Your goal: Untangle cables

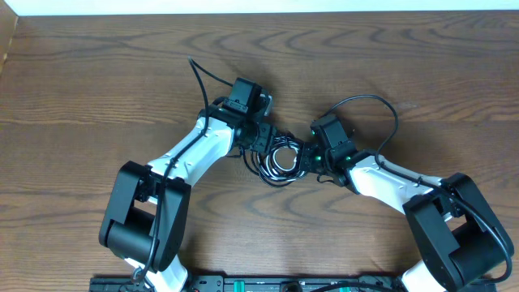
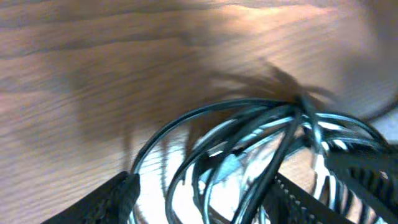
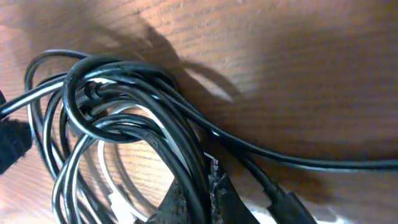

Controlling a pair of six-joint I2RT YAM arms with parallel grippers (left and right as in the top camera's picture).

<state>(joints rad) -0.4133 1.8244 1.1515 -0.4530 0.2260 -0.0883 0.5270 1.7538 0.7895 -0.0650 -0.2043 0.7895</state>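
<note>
My right gripper (image 3: 200, 198) is clamped tight on black strands of the cables (image 1: 281, 160), which lie knotted just ahead of its fingers. My left gripper (image 2: 204, 188) stands open astride the same cables, gripping nothing. I judge the separating is hardly started. Next, my left must close on one loop and draw it away from my right.

Glossy black and white plastic-sheathed cables (image 3: 137, 74) on matt wood-grain table (image 1: 97, 73)

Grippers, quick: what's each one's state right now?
Left gripper: open, straddling the cables, not pinching them.
Right gripper: closed, apparently on black strands of the cables.
</note>
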